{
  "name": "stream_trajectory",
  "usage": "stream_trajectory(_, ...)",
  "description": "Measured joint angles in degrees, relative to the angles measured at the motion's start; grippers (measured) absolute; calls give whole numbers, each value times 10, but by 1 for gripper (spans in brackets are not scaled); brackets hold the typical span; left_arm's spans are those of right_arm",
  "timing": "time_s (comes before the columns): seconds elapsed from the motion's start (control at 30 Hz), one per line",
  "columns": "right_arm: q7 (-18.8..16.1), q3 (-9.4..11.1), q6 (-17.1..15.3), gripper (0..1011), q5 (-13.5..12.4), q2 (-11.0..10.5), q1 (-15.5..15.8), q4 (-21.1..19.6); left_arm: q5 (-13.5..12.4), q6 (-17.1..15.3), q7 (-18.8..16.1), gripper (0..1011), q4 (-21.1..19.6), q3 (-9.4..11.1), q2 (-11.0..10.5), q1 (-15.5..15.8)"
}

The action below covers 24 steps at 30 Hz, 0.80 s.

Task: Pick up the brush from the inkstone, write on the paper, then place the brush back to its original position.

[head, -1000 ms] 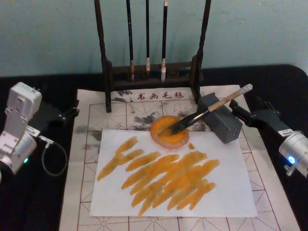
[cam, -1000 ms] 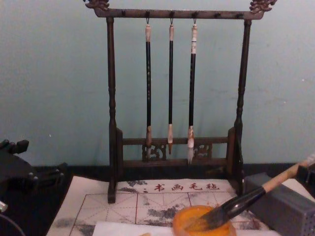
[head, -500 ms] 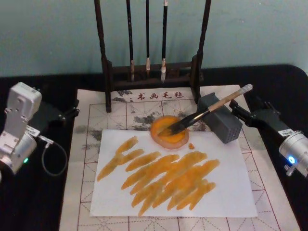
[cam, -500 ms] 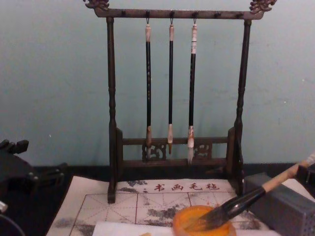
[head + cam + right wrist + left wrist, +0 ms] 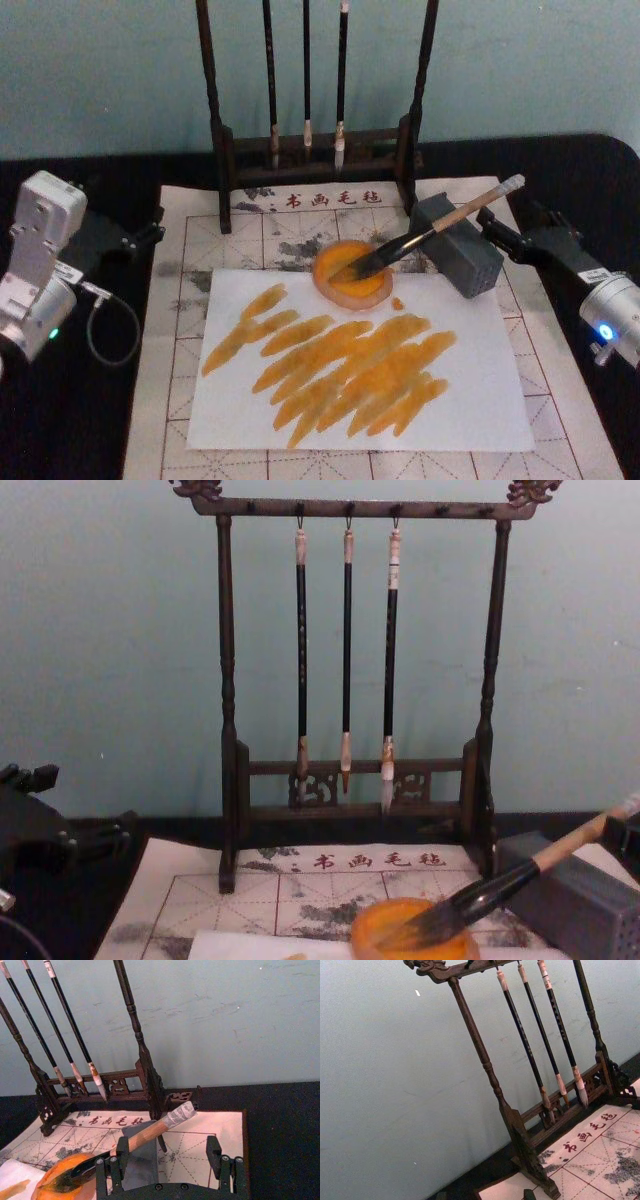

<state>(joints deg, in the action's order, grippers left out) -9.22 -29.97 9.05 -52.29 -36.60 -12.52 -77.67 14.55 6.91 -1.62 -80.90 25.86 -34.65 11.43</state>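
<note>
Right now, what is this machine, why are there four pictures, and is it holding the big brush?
It is a robot with two arms. Cameras sit on its head, chest and both wrists, so you get four pictures. The left gripper waits beside the felt mat. The right gripper is open, just beside the brush, not holding it. The brush leans on a grey block, bristles resting in the orange inkstone. The paper has orange strokes. Three thin brushes hang on a wooden rack.
</note>
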Motion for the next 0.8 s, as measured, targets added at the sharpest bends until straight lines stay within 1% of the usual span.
stream_trajectory(0.8, 0, 0, 0, 1002, 0, 0, 0, 0, 0, 0, 0, 1001, 0, 0, 0, 0)
